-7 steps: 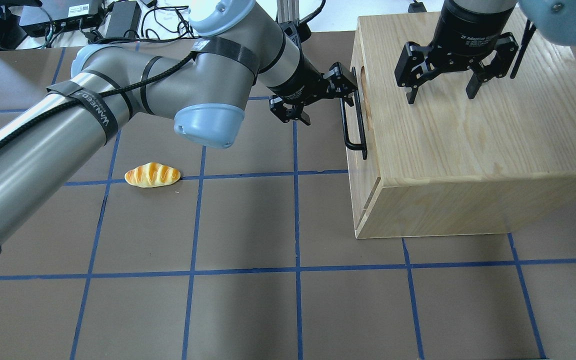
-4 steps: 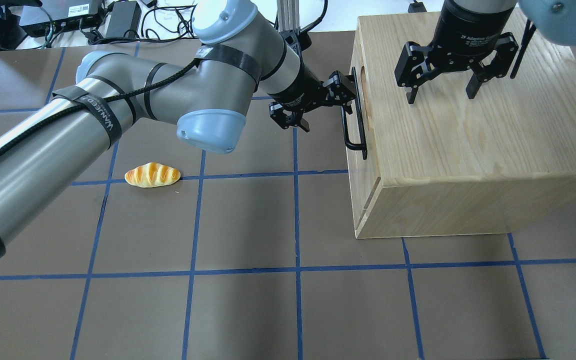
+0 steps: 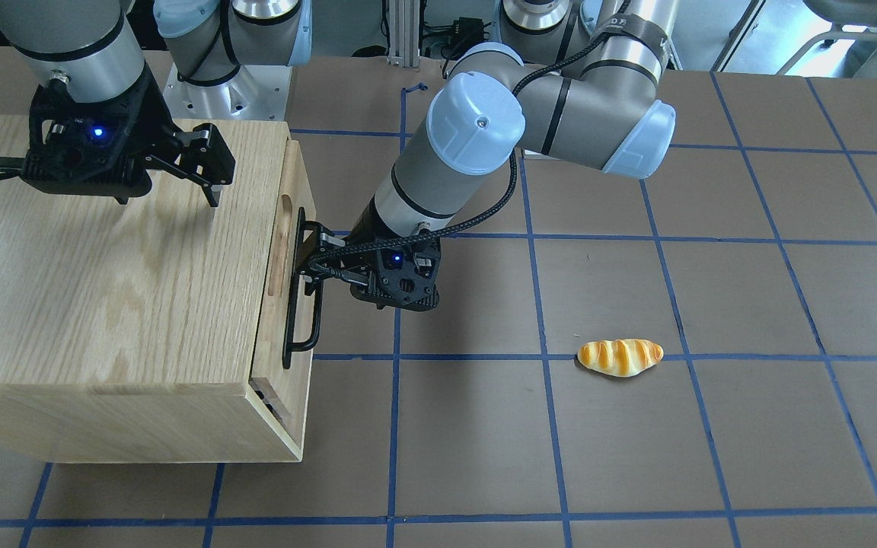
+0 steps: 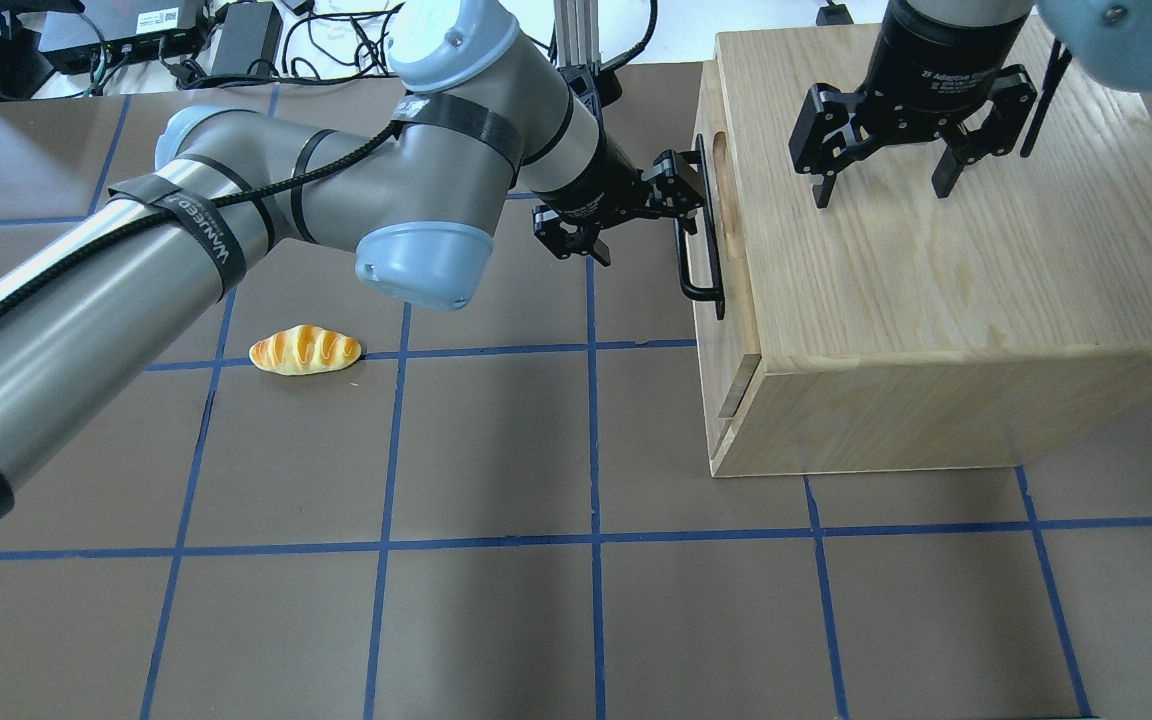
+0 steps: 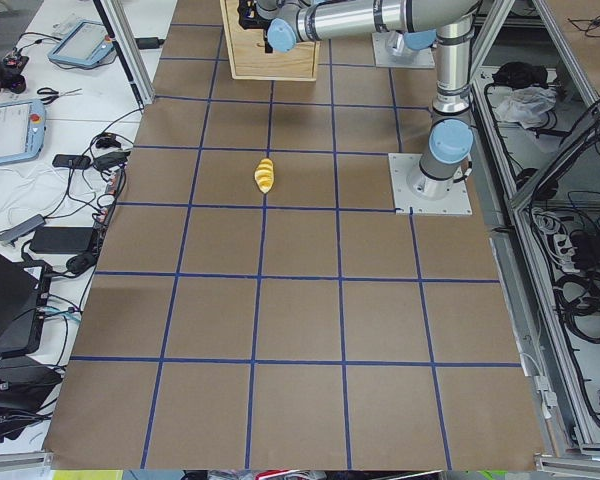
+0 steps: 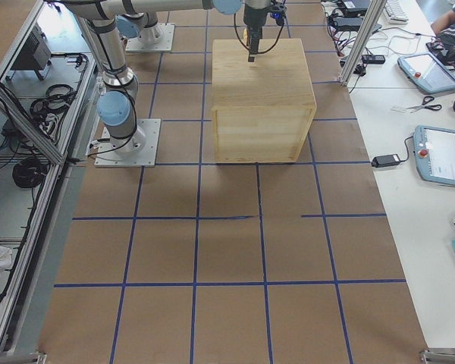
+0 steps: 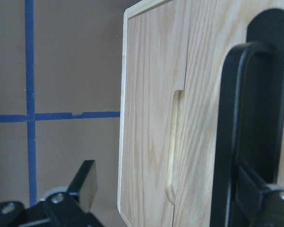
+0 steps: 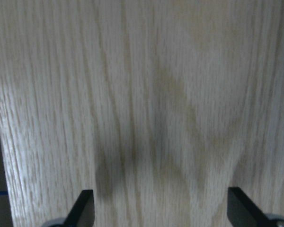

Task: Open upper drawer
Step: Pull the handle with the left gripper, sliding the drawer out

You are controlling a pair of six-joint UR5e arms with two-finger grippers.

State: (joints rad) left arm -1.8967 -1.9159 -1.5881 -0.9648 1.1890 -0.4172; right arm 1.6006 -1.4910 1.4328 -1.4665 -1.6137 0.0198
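Observation:
The upper drawer (image 4: 726, 330) is at the top of the oak cabinet's left face and stands out a small way, with a narrow gap behind its front panel (image 3: 298, 411). Its black bar handle (image 4: 701, 270) runs along the front under the slot cutout. My left gripper (image 4: 651, 210) is open at the handle's far end, with the bar (image 7: 232, 132) between its fingers, close against one finger (image 7: 260, 198). It also shows in the front view (image 3: 313, 259). My right gripper (image 4: 883, 185) is open and empty, fingertips down at the cabinet top (image 8: 161, 118).
The large oak cabinet (image 4: 936, 300) stands on the table's right half and also shows from the front (image 3: 103, 289). A toy bread roll (image 4: 304, 350) lies on the brown mat to the left, apart from the arms. Cables and electronics lie beyond the far edge.
My left gripper has moved left with the handle, and the upper drawer has slid out of the cabinet a little. The right gripper has not moved.

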